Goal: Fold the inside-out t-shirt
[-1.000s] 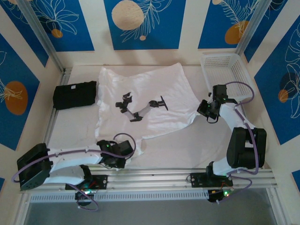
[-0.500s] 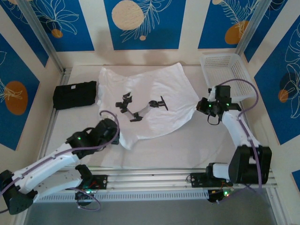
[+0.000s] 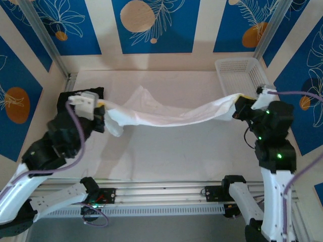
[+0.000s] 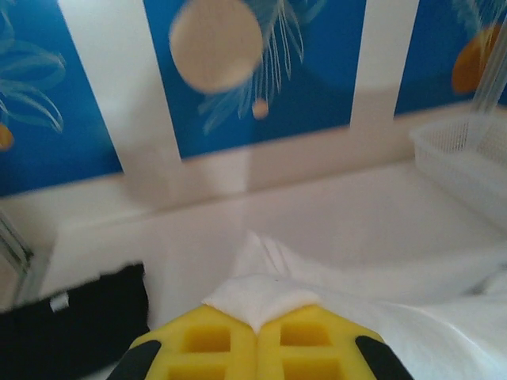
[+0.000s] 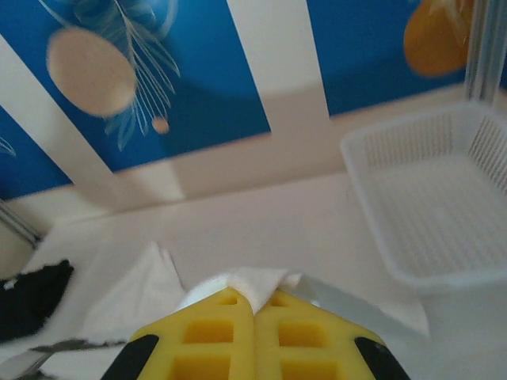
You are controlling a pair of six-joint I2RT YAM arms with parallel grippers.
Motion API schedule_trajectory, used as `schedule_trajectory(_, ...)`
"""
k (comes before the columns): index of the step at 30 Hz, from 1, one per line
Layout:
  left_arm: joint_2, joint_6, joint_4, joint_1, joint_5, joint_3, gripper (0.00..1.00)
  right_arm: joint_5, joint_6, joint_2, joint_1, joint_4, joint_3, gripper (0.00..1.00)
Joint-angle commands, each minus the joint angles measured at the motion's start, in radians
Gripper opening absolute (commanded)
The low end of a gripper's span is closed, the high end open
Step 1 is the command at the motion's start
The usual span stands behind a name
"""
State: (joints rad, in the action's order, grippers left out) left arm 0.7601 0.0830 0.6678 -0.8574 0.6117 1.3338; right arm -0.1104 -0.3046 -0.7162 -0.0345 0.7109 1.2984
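The white inside-out t-shirt (image 3: 166, 115) hangs stretched between both arms above the table, sagging in the middle, with a fold standing up left of centre. My left gripper (image 3: 101, 104) is shut on its left end; a pinch of white cloth (image 4: 257, 297) pokes out between the yellow fingers (image 4: 206, 344). My right gripper (image 3: 240, 99) is shut on the shirt's right end, and a cloth corner (image 5: 252, 283) sticks out between its yellow fingers (image 5: 305, 340). More of the shirt (image 5: 131, 297) trails to the left below.
A folded black garment (image 3: 70, 98) lies at the table's left edge, partly behind my left arm, and shows again (image 4: 71, 324) low left in the left wrist view. A white mesh basket (image 3: 241, 75) stands at the back right corner (image 5: 432, 206).
Both arms rose and spread apart, lifting the shirt off the table into a taut band. The left gripper, which was near the front edge, now holds the shirt's left end.
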Motion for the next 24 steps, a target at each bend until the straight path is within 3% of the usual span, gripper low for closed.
schedule_trajectory(1,-0.007,-0.14,-0.069,0.005,0.076,0.125,0.0,-0.045,0.04,0.021,0.005,0.1,0.136,0.0)
schedule_trajectory(5,0.078,-0.272,-0.245,0.011,0.178,0.15,0.0,-0.041,0.035,0.003,0.005,0.041,0.194,0.0)
schedule_trajectory(7,0.183,-0.272,-0.263,0.088,0.195,0.177,0.0,-0.033,0.021,-0.03,0.005,-0.032,0.166,0.0)
schedule_trajectory(8,0.225,-0.209,-0.219,0.171,0.118,0.206,0.0,-0.028,0.018,-0.054,0.005,-0.065,0.149,0.0)
schedule_trajectory(10,0.325,-0.025,-0.142,0.417,-0.171,0.252,0.0,-0.028,0.019,-0.121,0.005,-0.147,0.11,0.0)
schedule_trajectory(12,0.426,0.025,-0.142,0.541,-0.293,0.289,0.0,-0.032,0.032,-0.213,0.005,-0.191,0.106,0.0)
schedule_trajectory(19,0.7,0.021,-0.188,0.632,-0.37,0.482,0.0,-0.01,0.068,-0.474,0.008,-0.298,0.168,0.0)
schedule_trajectory(24,0.719,0.01,-0.157,0.641,-0.394,0.562,0.0,0.003,0.096,-0.494,0.011,-0.27,0.222,0.0)
